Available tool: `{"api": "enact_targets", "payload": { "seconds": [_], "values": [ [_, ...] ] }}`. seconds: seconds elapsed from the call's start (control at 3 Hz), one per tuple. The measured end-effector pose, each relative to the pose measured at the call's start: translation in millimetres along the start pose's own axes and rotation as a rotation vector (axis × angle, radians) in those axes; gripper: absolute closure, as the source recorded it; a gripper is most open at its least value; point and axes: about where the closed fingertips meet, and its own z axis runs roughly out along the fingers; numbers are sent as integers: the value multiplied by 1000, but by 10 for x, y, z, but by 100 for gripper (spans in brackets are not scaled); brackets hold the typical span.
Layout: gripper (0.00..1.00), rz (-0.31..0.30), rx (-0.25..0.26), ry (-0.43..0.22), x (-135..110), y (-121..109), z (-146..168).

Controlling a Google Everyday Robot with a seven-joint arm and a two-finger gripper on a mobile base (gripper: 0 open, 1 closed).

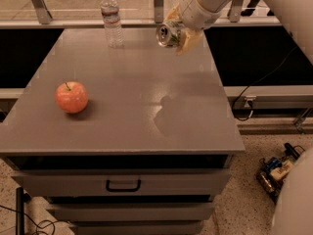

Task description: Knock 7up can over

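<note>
The 7up can [167, 35] is held in the air above the far right part of the grey table [127, 106]. It is tilted on its side, with its silver top and pull tab facing left. My gripper [180, 32] is shut on the can, with its pale yellow fingers [188, 39] wrapped around the body and hiding most of the label. The white arm comes in from the upper right. The can's shadow falls on the tabletop below it.
A clear plastic water bottle [112, 18] with a white cap stands upright at the table's far edge, left of the can. A red apple [71, 97] sits at the left. Drawers [122, 184] are under the top. Cables and small parts [274, 173] lie on the floor at right.
</note>
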Motion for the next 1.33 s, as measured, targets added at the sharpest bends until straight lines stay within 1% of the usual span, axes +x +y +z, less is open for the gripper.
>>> {"api": "enact_targets", "payload": {
  "seconds": [0.33, 0.67, 1.0, 1.33],
  "values": [
    [100, -112, -71, -9, -197, 137, 145],
    [100, -186, -139, -34, -344, 271, 264],
    [100, -218, -210, -50, -413, 398, 437],
    [100, -238, -260, -50, -451, 489, 587]
  ]
}}
